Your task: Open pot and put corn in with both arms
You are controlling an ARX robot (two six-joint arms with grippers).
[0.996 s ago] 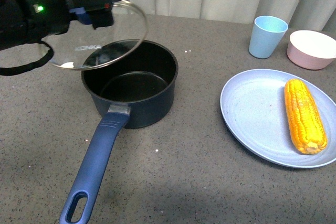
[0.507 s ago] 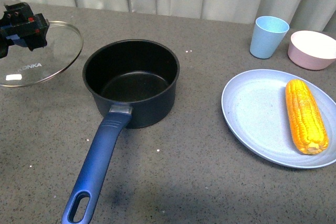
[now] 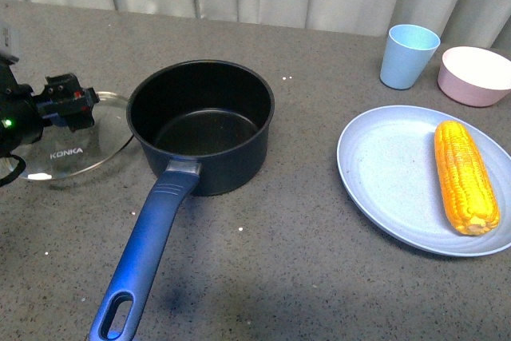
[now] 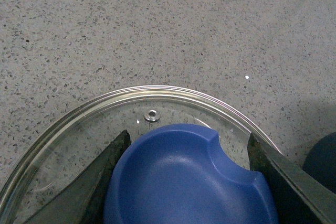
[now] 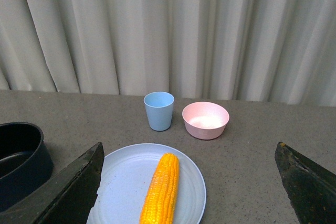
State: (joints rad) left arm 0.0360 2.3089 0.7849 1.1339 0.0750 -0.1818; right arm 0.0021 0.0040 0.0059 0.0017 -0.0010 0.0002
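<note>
While left gripper (image 4: 189, 145) pinches lid (image 3: 89, 148), navy pot (image 3: 231, 167) uncovered, black inside, right gripper (image 5: 189, 146) spread.

Navy pot (image 3: 239, 157) open and empty, corn (image 3: 465, 176) lying on plate (image 3: 383, 165)

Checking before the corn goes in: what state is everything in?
Pot: open, empty.
Lid: off, beside pot, held.
Corn: lying on plate.
Cup: upright.
Bowl: upright, empty.
Left gripper: jaws shut on lid.
Right gripper: jaws open, empty.

Bare counter (image 3: 307, 197) between pot (image 3: 233, 167) and plate (image 3: 383, 167)
</note>
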